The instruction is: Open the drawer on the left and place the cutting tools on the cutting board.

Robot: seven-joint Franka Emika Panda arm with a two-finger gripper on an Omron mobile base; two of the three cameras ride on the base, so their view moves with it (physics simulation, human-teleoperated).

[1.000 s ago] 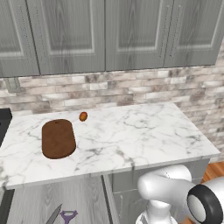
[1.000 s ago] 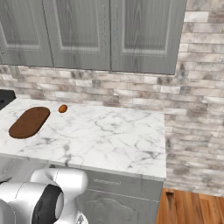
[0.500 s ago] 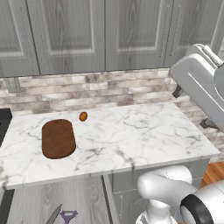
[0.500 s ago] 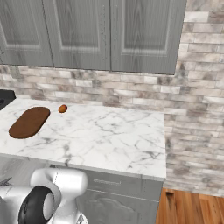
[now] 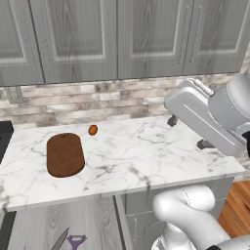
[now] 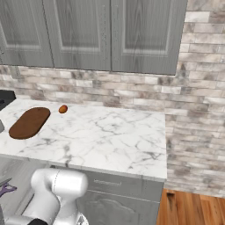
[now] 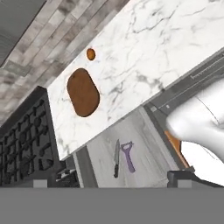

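The drawer (image 5: 39, 224) stands pulled out below the counter's left end. In it lie the cutting tools side by side: a slim knife (image 5: 60, 239) and a purple peeler (image 5: 76, 241). The hand view looks down on the same drawer (image 7: 103, 146), knife (image 7: 116, 158) and peeler (image 7: 127, 155). On the marble counter rests the dark brown cutting board (image 5: 64, 154) (image 7: 83, 92) (image 6: 29, 122), with nothing on it. My gripper (image 5: 188, 133) hangs high over the counter's right part, open and holding nothing, far from the drawer.
A small orange-brown oval (image 5: 93, 130) lies on the counter just behind the board. A black stove (image 7: 22, 140) borders the counter on the left. Grey wall cabinets (image 5: 117, 39) hang above. The counter (image 5: 146, 156) ends at the right.
The hand has swung into the left base view from the upper right and come lower and further left. Board, oval and drawer contents have not moved.
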